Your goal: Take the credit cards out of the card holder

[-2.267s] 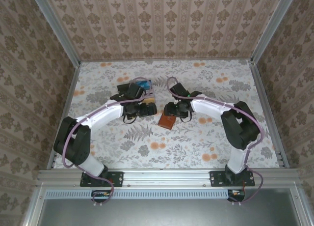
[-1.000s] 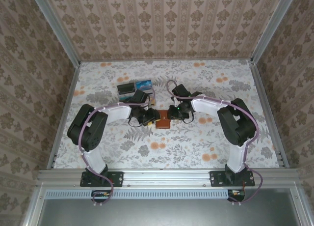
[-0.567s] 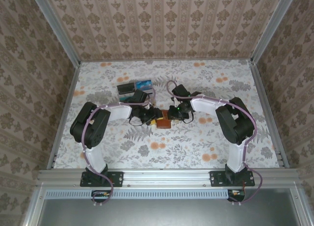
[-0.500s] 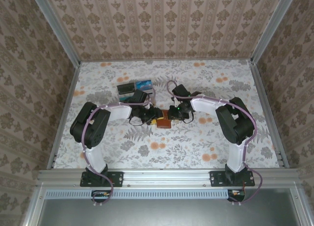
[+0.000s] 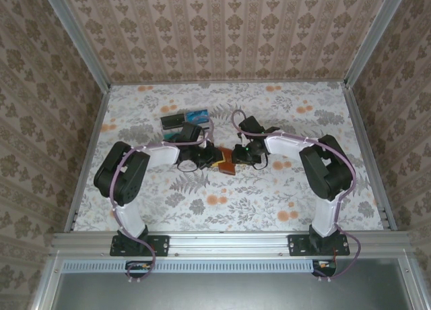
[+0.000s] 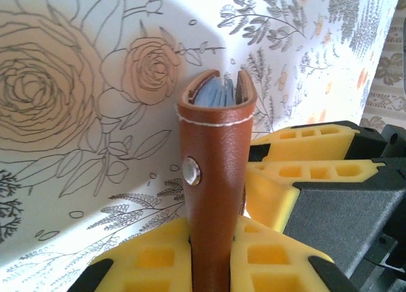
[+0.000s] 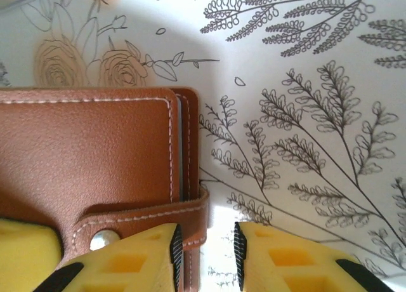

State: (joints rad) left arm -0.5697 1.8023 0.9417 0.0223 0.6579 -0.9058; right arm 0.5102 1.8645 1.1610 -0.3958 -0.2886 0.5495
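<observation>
The card holder, brown leather with a snap strap, stands on its edge between both grippers. My left gripper is shut on its lower part, yellow pads pressed to both faces. Blue-grey lining shows in its slightly parted top. In the right wrist view the card holder lies to the left, and my right gripper is open, its left finger against the strap end. A dark credit card and a blue one lie at the back left. Any cards inside the holder are hidden.
The two cards rest in a clear tray just behind my left arm. The right gripper's yellow fingers sit close to the right of the holder in the left wrist view. Patterned walls enclose the flowered table on three sides.
My left gripper has closed on the card holder, which lay flat between the grippers and now stands up on its edge. The right gripper has stayed at the strap.
</observation>
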